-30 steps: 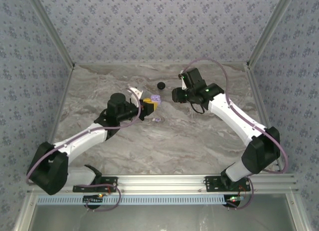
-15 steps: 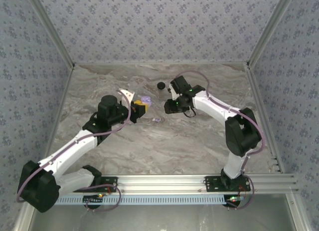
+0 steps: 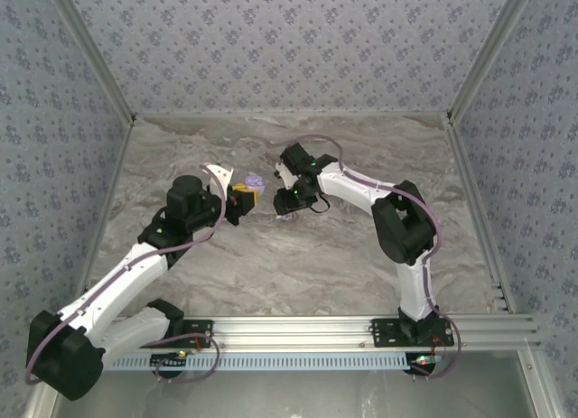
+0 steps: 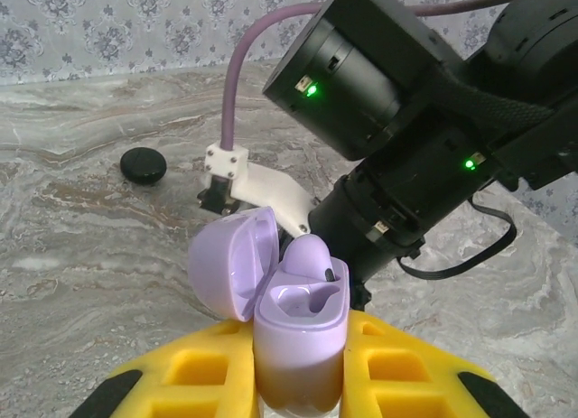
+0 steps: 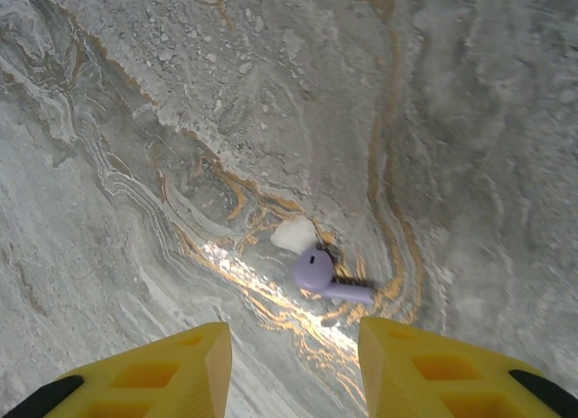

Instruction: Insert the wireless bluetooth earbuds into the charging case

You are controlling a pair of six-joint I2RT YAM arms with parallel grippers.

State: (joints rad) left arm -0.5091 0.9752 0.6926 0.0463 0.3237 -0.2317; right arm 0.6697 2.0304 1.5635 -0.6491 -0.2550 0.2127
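The lavender charging case stands upright with its lid swung open, and my left gripper is shut on its lower body. One earbud sits in the case's far slot; the near slot is empty. From above, the case is at the left gripper. The second earbud, lavender with a short stem, lies on the marble just ahead of my open right gripper, which holds nothing. In the top view this earbud rests below the right gripper.
A black round object lies on the table behind the case. The right arm's wrist hangs close to the right of the case. The marble table is walled by patterned panels, with an aluminium rail along the near edge.
The right arm has swung left and down to hover over the loose earbud. The left arm has drawn back to the left, still holding the open case.
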